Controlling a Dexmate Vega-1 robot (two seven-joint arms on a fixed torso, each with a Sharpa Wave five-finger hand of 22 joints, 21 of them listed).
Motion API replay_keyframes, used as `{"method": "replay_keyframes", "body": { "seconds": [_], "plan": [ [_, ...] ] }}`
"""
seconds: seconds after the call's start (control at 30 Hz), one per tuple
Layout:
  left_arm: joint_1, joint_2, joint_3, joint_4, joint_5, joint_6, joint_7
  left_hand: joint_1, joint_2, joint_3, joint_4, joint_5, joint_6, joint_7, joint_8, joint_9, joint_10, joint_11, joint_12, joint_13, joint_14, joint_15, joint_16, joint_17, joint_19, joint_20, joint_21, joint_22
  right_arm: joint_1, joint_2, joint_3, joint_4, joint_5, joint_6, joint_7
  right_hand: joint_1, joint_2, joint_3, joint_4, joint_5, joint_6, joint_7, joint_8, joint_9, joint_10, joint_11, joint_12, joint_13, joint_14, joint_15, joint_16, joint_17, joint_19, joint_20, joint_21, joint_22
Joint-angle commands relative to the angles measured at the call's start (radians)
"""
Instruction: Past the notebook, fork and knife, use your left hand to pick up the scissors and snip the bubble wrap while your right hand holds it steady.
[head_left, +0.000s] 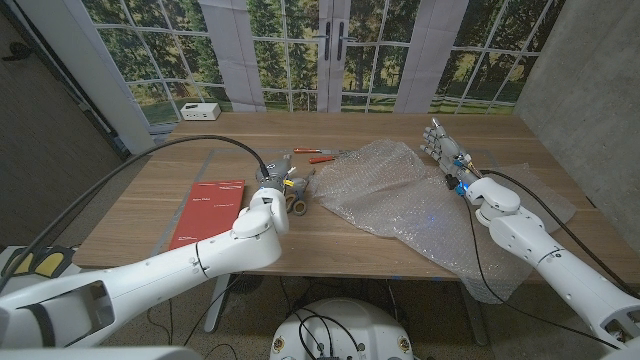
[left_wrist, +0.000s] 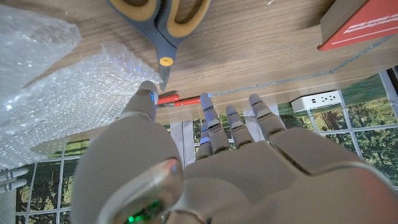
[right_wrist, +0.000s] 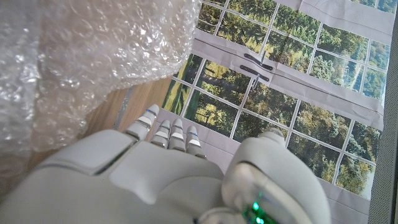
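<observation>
Barely begun: scissors (left_wrist: 163, 23) ungrasped mid-table, left hand (left_wrist: 205, 155) spread wide just short; right hand (head_left: 446, 152) open beside bubble wrap (head_left: 385, 190), not holding.

Both arms reach forward, left robot hand (head_left: 277, 183) and right robot hand (head_left: 446, 150) open-fingered.

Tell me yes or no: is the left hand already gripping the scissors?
No. In the left wrist view the left hand hangs open, fingers spread, with the scissors lying untouched on the table.

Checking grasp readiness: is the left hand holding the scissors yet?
No. The left hand hovers with fingers spread, apart from the scissors on the table.
</observation>
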Motion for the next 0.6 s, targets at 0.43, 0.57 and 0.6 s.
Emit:
{"method": "replay_keyframes", "body": {
  "seconds": [0.43, 0.57, 0.6],
  "plan": [
    [-0.085, -0.003, 0.114, 0.01, 0.072, 0.062, -0.052, 0.021, 0.004, 0.002, -0.006, 0.009, -0.006, -0.007, 0.0, 0.001, 0.005, -0.001, -0.001, 0.009, -0.011, 0.0, -0.001, 0.003, -0.01, 0.006, 0.0, 0.005, -0.006, -0.004, 0.01, -0.002, 0.023, -0.012, 0.012, 0.002, 0.001, 0.006, 0.004, -0.005, -0.008, 0.004, 0.002, 0.005, -0.004, -0.002, 0.001, 0.003, -0.006, 0.001, 0.007, 0.002, -0.001, -0.002, 0.005, 0.003],
    [-0.091, -0.001, 0.12, 0.012, 0.068, 0.062, -0.063, 0.023, 0.004, 0.002, -0.006, 0.009, -0.006, -0.008, 0.001, 0.001, 0.006, -0.003, -0.001, 0.01, -0.011, 0.0, 0.0, 0.003, -0.014, 0.008, 0.0, 0.005, -0.006, -0.006, 0.011, -0.007, 0.029, -0.022, 0.011, 0.003, 0.001, 0.007, 0.003, -0.005, -0.008, 0.003, 0.002, 0.005, -0.004, -0.001, 0.001, 0.003, -0.006, 0.002, 0.007, 0.002, -0.001, -0.002, 0.005, 0.003],
    [-0.091, 0.0, 0.119, 0.011, 0.067, 0.059, -0.064, 0.023, 0.004, 0.002, -0.006, 0.009, -0.006, -0.008, 0.001, 0.001, 0.007, -0.003, 0.0, 0.01, -0.01, 0.0, 0.0, 0.003, -0.014, 0.008, 0.0, 0.005, -0.006, -0.006, 0.011, -0.008, 0.031, -0.026, 0.01, 0.003, 0.001, 0.007, 0.003, -0.005, -0.008, 0.004, 0.002, 0.005, -0.004, 0.0, 0.001, 0.003, -0.006, 0.002, 0.007, 0.002, -0.001, -0.002, 0.005, 0.003]
  ]
}}
